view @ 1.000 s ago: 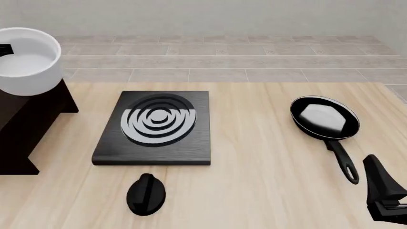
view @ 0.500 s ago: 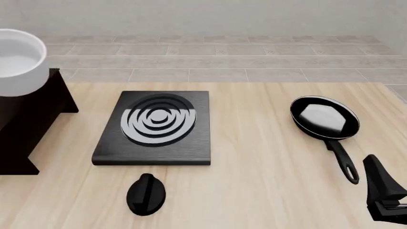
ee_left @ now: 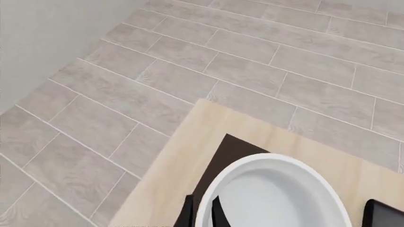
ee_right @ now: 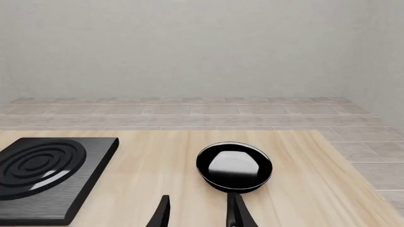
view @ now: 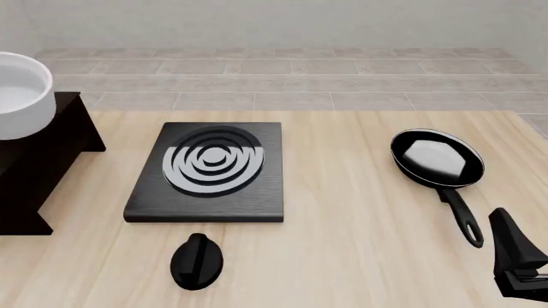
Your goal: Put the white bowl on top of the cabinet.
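You have one white bowl [view: 19,96]. It sits high at the far left edge of the front view, over the top of the one cabinet [view: 43,160]. Part of the bowl is cut off by the edge of that view. You cannot tell from here if it rests on the dark top or is just above it.

Look through your left wrist camera. The bowl [ee_left: 277,198] fills the low part of that picture, with the cabinet's dark top [ee_left: 221,165] showing past its rim. Your left gripper [ee_left: 200,215] has two thin dark fingers [ee_left: 187,216], one on each side of the bowl's rim, so it pinches the wall of the bowl. The gap between them is small, just as wide as the rim.

Next to the cabinet you have one flat black stove plate [view: 208,172] with silver rings, lying in the middle of the table [view: 342,256]. Just in front of it lies one small black knob [view: 197,260].

Well off to the right is one black frying pan [view: 437,159] with a white patch inside. Its handle points toward your side of the table.

Your right gripper [ee_right: 198,215] is low at the near right corner, near the end of the pan's handle. Its two fingers [ee_right: 159,213] stand apart with a clear gap between them. It holds nothing and touches nothing. In its own camera, the pan [ee_right: 234,166] lies just ahead of the fingers and the stove plate [ee_right: 44,175] is off to one side.
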Robot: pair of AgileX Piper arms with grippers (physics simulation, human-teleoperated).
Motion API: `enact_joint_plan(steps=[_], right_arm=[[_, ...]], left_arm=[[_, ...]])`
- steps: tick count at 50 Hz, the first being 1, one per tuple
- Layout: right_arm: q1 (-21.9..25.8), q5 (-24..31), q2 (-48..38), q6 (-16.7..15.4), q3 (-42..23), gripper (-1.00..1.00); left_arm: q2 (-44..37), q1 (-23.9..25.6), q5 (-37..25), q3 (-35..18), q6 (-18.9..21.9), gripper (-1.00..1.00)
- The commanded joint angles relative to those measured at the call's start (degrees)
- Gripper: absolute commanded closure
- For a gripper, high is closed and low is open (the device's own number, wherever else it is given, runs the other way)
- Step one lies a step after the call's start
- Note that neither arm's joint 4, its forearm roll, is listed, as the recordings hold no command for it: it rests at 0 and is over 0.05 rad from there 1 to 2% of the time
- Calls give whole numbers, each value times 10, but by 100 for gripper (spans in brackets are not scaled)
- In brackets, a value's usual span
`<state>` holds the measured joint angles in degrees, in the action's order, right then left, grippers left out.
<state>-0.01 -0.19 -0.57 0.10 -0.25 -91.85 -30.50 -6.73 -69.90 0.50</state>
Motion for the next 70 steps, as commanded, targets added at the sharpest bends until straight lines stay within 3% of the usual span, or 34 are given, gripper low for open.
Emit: enact_joint_plan(steps=[1,32,33,70], right_arm=[[0,0,0,0,0,-100],[0,0,0,0,0,-100],[0,0,0,0,0,-100],[0,0,0,0,0,-100]], left_arm=[[-8,-5,15,1,2,100],[-43,-14,50,29,7,100],[-44,-15,50,28,8,-100],[1,-45,-22,-30,24,-100]])
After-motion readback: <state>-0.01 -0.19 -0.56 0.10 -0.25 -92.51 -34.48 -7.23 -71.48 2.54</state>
